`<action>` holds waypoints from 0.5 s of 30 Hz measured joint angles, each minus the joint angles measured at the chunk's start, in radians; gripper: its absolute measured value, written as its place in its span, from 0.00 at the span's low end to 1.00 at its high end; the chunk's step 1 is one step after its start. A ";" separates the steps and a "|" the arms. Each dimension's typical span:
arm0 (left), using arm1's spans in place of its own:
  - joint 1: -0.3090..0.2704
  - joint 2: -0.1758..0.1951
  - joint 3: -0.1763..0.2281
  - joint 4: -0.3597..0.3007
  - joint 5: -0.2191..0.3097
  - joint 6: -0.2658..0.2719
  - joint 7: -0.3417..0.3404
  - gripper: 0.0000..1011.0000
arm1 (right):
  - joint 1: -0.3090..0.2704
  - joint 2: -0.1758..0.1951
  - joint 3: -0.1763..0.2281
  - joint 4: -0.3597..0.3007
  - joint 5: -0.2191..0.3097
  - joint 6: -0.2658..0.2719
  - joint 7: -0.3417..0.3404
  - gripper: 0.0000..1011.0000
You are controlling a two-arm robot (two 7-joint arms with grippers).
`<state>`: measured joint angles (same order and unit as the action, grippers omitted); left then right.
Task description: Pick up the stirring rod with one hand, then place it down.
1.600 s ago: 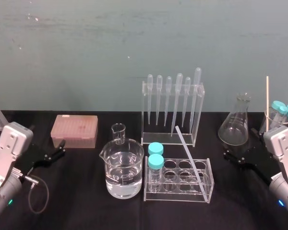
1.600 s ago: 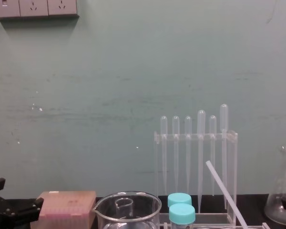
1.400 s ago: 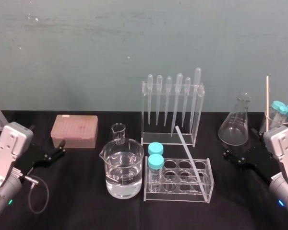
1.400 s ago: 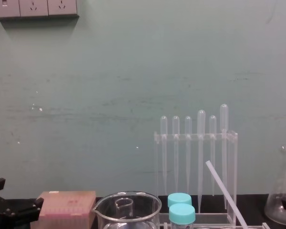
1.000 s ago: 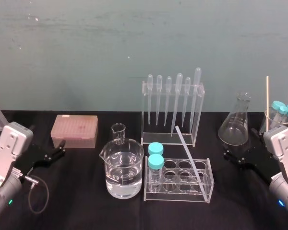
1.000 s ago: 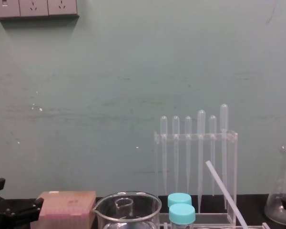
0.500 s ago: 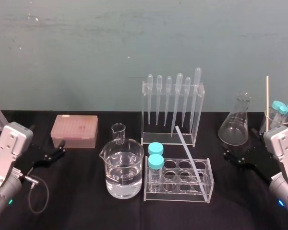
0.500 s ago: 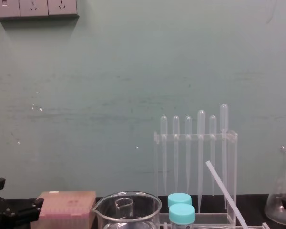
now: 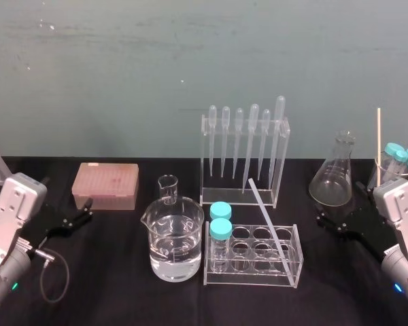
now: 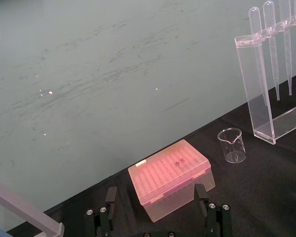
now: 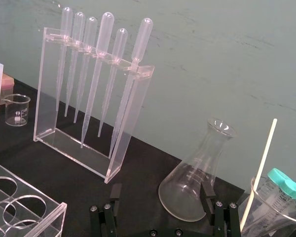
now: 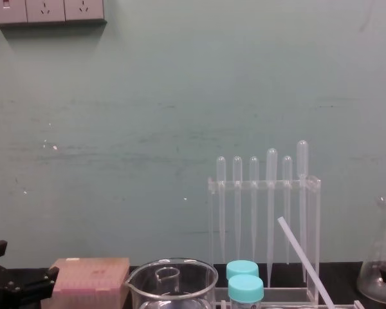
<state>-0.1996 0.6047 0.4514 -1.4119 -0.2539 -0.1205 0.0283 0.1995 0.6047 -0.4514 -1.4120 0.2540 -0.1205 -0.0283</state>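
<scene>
The big pipette stand (image 9: 234,197) is seen just behind the tube rack (image 9: 253,273). The stirring rod (image 9: 267,216) is propped in the tube rack on a slant, with its low end at the rack's right side and its top end up above it. Nothing is held yet, so a reach is judged to be next. The rod's free top part should be pinched gently and lifted along its slant, so the rack is not tipped.

The right gripper (image 11: 161,188) is parked well to the right of the rack. The left gripper (image 10: 155,190) is parked far to the rack's left. Both sets of jaws are spread wide, and nothing is held or touched.
</scene>
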 joint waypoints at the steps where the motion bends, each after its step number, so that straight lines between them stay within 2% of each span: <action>1: 0.000 0.000 0.000 0.000 0.000 0.000 0.000 0.99 | 0.000 0.000 0.000 0.000 0.000 0.000 0.000 0.99; 15: 0.000 0.000 0.000 0.000 0.000 0.000 0.000 0.99 | 0.000 0.000 0.000 0.000 0.000 0.000 0.000 0.99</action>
<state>-0.1996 0.6047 0.4514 -1.4120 -0.2539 -0.1205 0.0283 0.1995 0.6047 -0.4514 -1.4120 0.2540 -0.1205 -0.0283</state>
